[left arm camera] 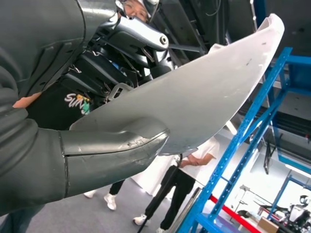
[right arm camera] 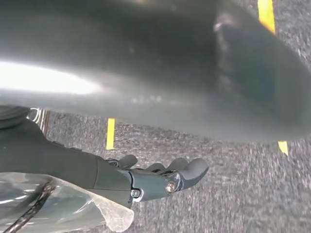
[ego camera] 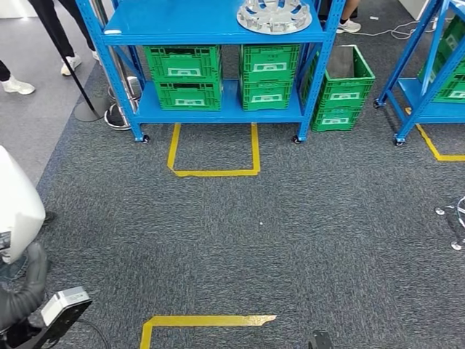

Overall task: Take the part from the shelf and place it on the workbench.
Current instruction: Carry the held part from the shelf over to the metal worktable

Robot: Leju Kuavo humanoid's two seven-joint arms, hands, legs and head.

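Note:
A silver round wheel-cover part (ego camera: 274, 14) lies on the upper board of the blue shelf (ego camera: 164, 30), far ahead of me across the carpet. My left hand (left arm camera: 110, 150) hangs at my side with its grey thumb stretched out and a large white curved panel in it. Over the grey carpet, my right hand (right arm camera: 165, 177) holds its dark fingers straight and apart, empty. My left forearm (ego camera: 22, 291) enters the head view at the lower left.
Green crates (ego camera: 186, 73) fill the shelf's lower board, and one more (ego camera: 343, 91) stands on the floor beside it. Yellow tape outlines (ego camera: 213, 171) mark the carpet. A second blue shelf (ego camera: 422, 87) stands at the right. People's legs (ego camera: 60, 36) are at the back left.

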